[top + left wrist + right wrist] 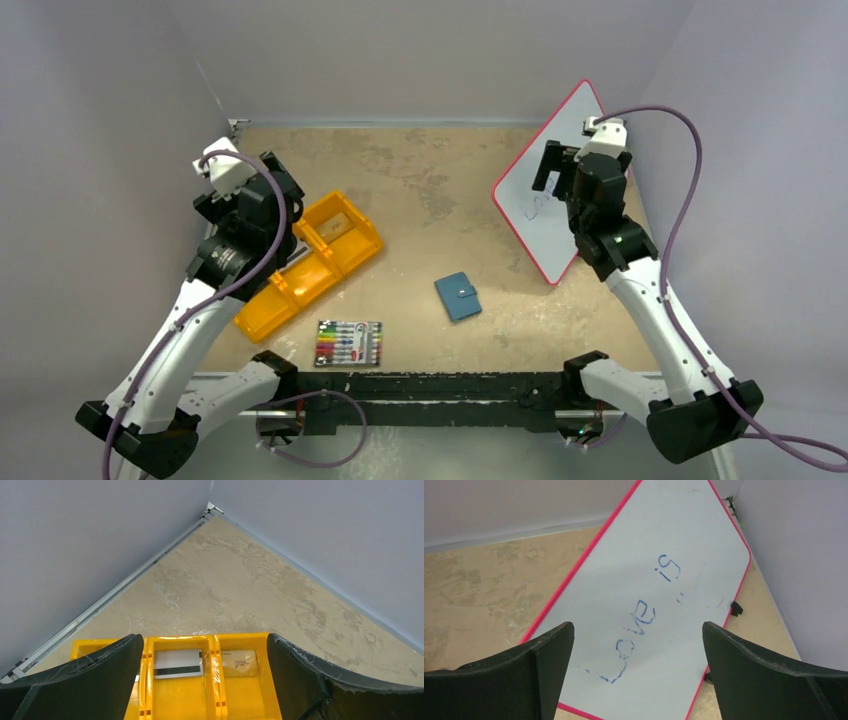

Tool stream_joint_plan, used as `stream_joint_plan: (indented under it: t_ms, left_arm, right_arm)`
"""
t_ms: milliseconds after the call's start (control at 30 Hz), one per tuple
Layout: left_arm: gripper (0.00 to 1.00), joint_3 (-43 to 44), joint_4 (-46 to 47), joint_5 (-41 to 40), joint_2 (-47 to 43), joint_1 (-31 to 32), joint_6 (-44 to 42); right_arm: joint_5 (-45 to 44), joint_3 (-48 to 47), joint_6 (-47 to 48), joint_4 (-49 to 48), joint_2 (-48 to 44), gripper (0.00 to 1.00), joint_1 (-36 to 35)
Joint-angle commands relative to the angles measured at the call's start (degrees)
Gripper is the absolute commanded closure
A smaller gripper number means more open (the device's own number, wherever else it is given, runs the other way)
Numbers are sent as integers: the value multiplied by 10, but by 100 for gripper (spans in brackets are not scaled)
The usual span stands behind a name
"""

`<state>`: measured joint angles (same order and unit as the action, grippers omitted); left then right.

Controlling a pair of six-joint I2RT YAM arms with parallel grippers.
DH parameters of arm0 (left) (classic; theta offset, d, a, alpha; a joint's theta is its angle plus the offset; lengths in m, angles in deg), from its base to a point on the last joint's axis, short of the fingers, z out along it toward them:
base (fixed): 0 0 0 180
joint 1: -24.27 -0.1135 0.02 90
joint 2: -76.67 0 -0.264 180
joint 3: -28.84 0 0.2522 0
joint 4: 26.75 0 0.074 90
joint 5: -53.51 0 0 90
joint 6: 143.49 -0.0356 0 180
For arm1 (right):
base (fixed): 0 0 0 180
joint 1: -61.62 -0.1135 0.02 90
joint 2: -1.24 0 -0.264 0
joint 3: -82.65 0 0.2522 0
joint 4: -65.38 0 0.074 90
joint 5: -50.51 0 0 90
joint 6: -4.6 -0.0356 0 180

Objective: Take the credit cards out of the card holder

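Left claw point(203, 641) and right claw point(638, 630) gape wide, holding nothing.

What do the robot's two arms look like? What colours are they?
The left arm and right arm have white tube-shaped links, chunky black joints and black bases. A purple cable loops along each, and a white camera box sits by each wrist. The left end effector and right end effector each have two broad, curved black fingers with pale scuffs.
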<state>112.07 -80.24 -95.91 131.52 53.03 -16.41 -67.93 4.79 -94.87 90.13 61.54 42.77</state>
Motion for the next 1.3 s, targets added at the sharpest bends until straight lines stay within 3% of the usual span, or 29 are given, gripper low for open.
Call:
stream_joint_plan:
  t_ms: [0,200,400,533,767,1067,1267]
  left_arm:
    - [6,-12,41,10,-3,-26,-7]
    - [3,-42,66,88,-19,-67,-12]
    - [3,-107,154,261,-38,-102,-9]
    - [4,-112,167,400,-9,-115,-8]
    - [5,-139,195,540,4,-106,-14]
    - [5,-177,204,577,-35,-105,-13]
    - [5,-181,213,577,-42,-105,-4]
  right_arm:
    - [16,15,-33,14,-20,0,25]
    - [-9,50,-104,65,-45,0,66]
    - [-54,82,-173,115,-50,0,109]
    - [-31,100,-202,121,-33,0,167]
    - [-11,163,-256,114,3,0,266]
    - [26,204,-377,185,40,0,310]
    - [46,233,-387,169,52,0,313]
